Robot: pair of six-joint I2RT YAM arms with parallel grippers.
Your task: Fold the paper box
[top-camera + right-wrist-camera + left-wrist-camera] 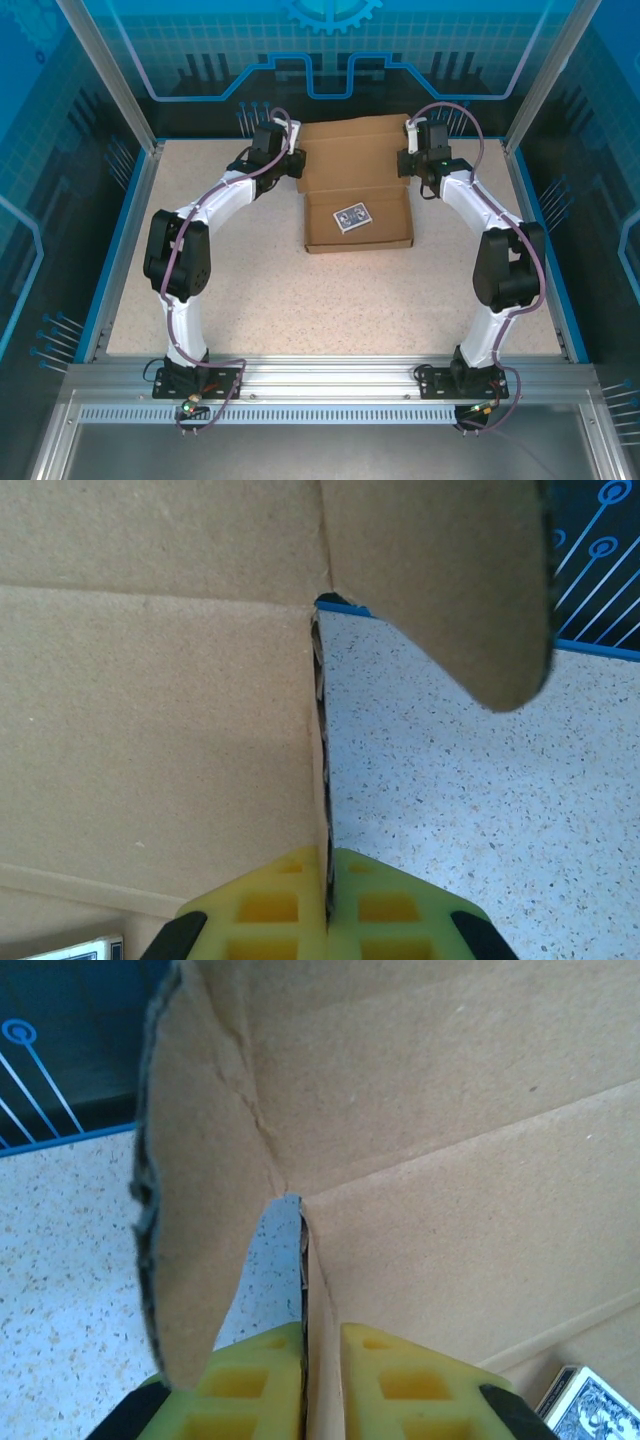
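Note:
The brown paper box lies at the table's far middle, its shallow tray towards me and its lid panel stretching away behind it. My left gripper is at the lid's left edge. In the left wrist view the left gripper is closing on that cardboard edge, beside a rounded side flap. My right gripper is at the lid's right edge. In the right wrist view the right gripper pinches the thin board, with a rounded flap above it.
A small blue-and-white card pack lies inside the tray, and its corner shows in both wrist views. Speckled tabletop spreads in front of the box. Blue rails and clear walls bound the table.

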